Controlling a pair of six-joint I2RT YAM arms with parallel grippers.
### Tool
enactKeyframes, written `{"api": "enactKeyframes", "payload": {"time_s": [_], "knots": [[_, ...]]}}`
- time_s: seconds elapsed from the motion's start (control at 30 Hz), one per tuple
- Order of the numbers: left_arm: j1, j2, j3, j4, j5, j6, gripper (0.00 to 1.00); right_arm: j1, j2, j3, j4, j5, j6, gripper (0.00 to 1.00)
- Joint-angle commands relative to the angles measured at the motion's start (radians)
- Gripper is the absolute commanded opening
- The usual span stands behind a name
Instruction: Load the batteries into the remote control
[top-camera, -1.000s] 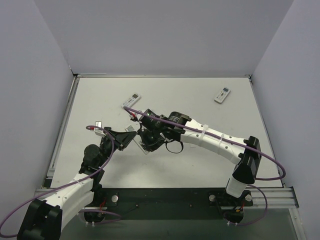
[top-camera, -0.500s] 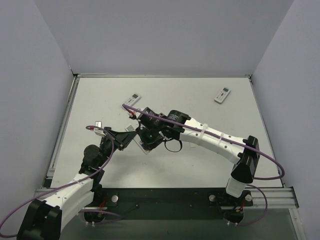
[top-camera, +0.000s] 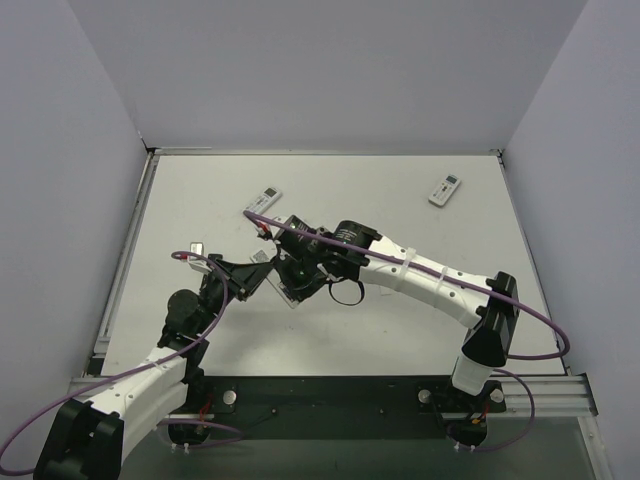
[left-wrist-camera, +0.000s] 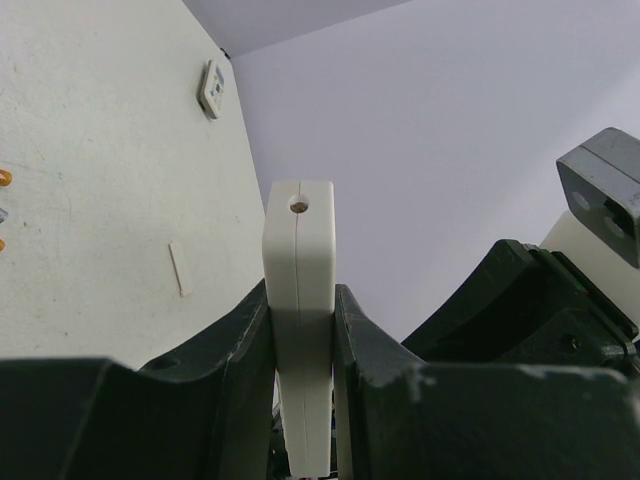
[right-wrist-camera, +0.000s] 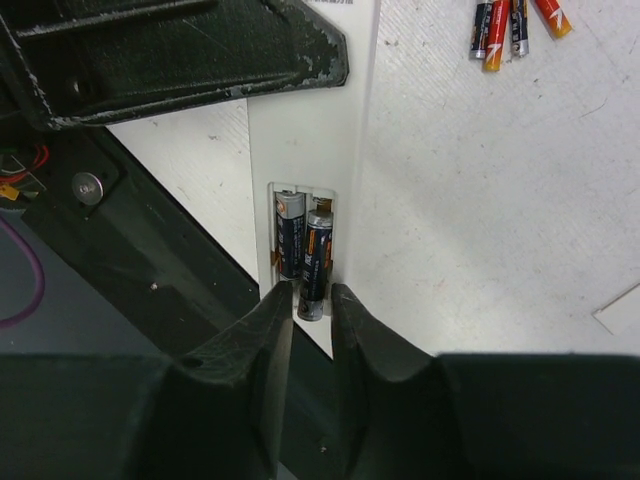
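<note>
The left gripper (left-wrist-camera: 300, 315) held the remote control (left-wrist-camera: 298, 240) clamped, edge-up. Two batteries (right-wrist-camera: 304, 250) sat in its opened back. The right gripper (right-wrist-camera: 312, 300), jaws narrowly apart, hovered at their 6 o'clock end. Spare batteries (right-wrist-camera: 508, 28) lay at 1 o'clock.

Bright even light, soft shadows; left tool (left-wrist-camera: 300, 310) close-up dark, slightly blurred.
</note>
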Motion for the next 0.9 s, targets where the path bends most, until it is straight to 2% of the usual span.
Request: {"api": "enactKeyframes", "payload": {"time_s": [0.0,0.17,0.3,0.37,0.5,0.57,0.73,0.8,0.87], "knots": [[-0.005,-0.010,0.021,0.086,0.006,-0.031,0.00,0.016,-0.013,0.057,-0.036,0.028,-0.035,0.23],[-0.005,0.004,0.039,0.074,0.038,-0.034,0.00,0.037,-0.055,0.085,-0.012,0.046,-0.114,0.36],[-0.005,0.034,0.065,0.077,0.081,-0.038,0.00,0.037,-0.150,0.057,0.020,0.022,-0.263,0.40],[-0.005,0.048,0.082,0.078,0.116,-0.040,0.00,0.027,-0.191,-0.013,0.057,-0.015,-0.353,0.40],[-0.005,0.094,0.113,0.090,0.173,-0.049,0.00,0.001,-0.320,-0.162,0.126,-0.156,-0.640,0.40],[-0.005,0.106,0.127,0.106,0.201,-0.055,0.00,-0.010,-0.349,-0.202,0.142,-0.236,-0.712,0.39],[-0.005,0.119,0.153,0.089,0.230,-0.045,0.00,-0.039,-0.388,-0.277,0.163,-0.314,-0.879,0.40],[-0.006,0.122,0.160,0.081,0.235,-0.040,0.00,-0.039,-0.391,-0.295,0.184,-0.345,-0.924,0.37],[-0.006,0.125,0.165,0.077,0.244,-0.037,0.00,-0.039,-0.388,-0.314,0.204,-0.369,-0.956,0.29]]}}
